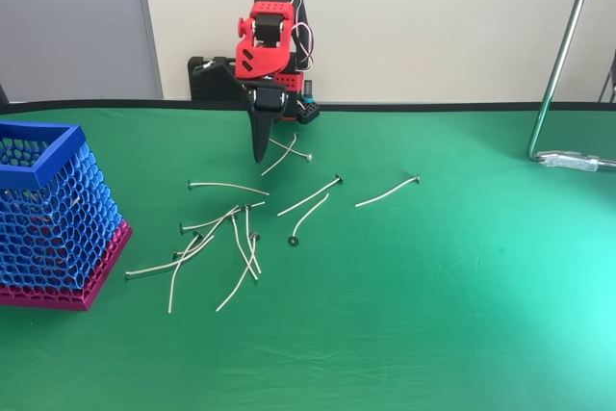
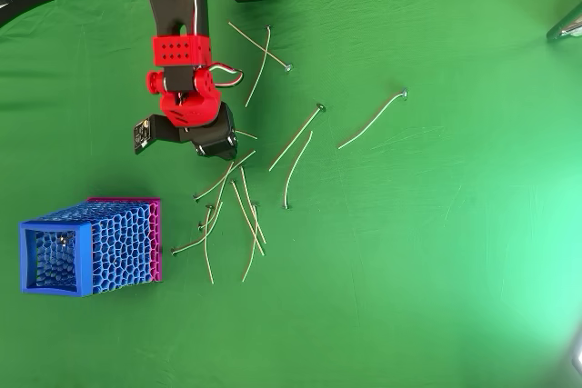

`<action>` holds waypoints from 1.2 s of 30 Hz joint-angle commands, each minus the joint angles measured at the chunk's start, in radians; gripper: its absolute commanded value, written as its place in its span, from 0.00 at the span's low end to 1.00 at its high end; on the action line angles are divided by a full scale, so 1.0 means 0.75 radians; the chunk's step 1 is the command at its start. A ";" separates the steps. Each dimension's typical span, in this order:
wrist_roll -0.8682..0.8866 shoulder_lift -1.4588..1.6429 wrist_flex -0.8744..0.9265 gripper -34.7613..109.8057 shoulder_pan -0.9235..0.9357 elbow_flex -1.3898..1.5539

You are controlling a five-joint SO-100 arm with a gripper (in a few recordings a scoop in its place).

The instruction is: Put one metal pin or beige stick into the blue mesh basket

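Several thin beige pins with small dark heads lie scattered on the green cloth, most in a loose pile (image 1: 231, 238) (image 2: 236, 211). One lone pin (image 1: 385, 192) (image 2: 373, 120) lies off to the right. The blue mesh basket (image 1: 38, 163) (image 2: 56, 227) with its pink base band stands at the left edge. My gripper (image 1: 260, 153) points down at a slant at the back of the pile, its black jaws reading as one closed point with nothing seen between them. In the overhead view the red wrist (image 2: 186, 97) covers the fingertips and part of one pin.
A metal stand pole (image 1: 561, 55) with its foot (image 1: 576, 159) (image 2: 568, 23) is at the back right. The arm's black base (image 1: 207, 79) sits at the cloth's rear edge. Two crossed pins (image 2: 264, 52) lie near the base.
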 commanded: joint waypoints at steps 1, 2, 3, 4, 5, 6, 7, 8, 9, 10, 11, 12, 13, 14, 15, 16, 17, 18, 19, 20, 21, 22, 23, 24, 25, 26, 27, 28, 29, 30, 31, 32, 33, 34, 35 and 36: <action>-0.020 -0.057 0.047 0.26 0.033 -0.176; -0.025 -0.088 0.057 0.26 0.041 -0.217; -0.027 -0.115 0.065 0.26 0.049 -0.252; -0.020 -0.137 0.070 0.26 0.055 -0.284; -0.025 -0.160 0.070 0.26 0.059 -0.311; -0.027 -0.180 0.072 0.26 0.061 -0.335; -0.029 -0.196 0.078 0.26 0.063 -0.360; -0.033 -0.215 0.100 0.26 0.063 -0.387; -0.033 -0.235 0.129 0.27 0.063 -0.415; -0.033 -0.256 0.155 0.28 0.063 -0.442; -0.029 -0.274 0.182 0.30 0.063 -0.464; -0.029 -0.290 0.200 0.31 0.063 -0.481; -0.029 -0.305 0.200 0.32 0.065 -0.489; -0.033 -0.319 0.200 0.33 0.067 -0.493; -0.033 -0.331 0.200 0.33 0.067 -0.493; -0.035 -0.344 0.200 0.34 0.070 -0.493; -0.035 -0.356 0.200 0.34 0.070 -0.487; -0.035 -0.364 0.200 0.35 0.070 -0.479; -0.039 -0.374 0.200 0.35 0.067 -0.472; -0.039 -0.382 0.200 0.35 0.065 -0.468; -0.037 -0.389 0.200 0.35 0.063 -0.464; -0.035 -0.397 0.200 0.35 0.063 -0.460; -0.035 -0.403 0.202 0.35 0.061 -0.456; -0.039 -0.411 0.202 0.35 0.059 -0.448; -0.043 -0.417 0.202 0.34 0.057 -0.442; -0.045 -0.427 0.202 0.34 0.055 -0.438; -0.047 -0.438 0.202 0.34 0.053 -0.436; -0.049 -0.448 0.202 0.34 0.053 -0.436; -0.051 -0.460 0.202 0.34 0.053 -0.436; -0.055 -0.472 0.202 0.34 0.053 -0.436; -0.059 -0.485 0.202 0.34 0.053 -0.440; -0.063 -0.495 0.202 0.34 0.053 -0.442; -0.070 -0.505 0.202 0.34 0.053 -0.446; -0.072 -0.517 0.202 0.34 0.055 -0.452; -0.074 -0.530 0.202 0.34 0.057 -0.460; -0.076 -0.544 0.207 0.34 0.057 -0.472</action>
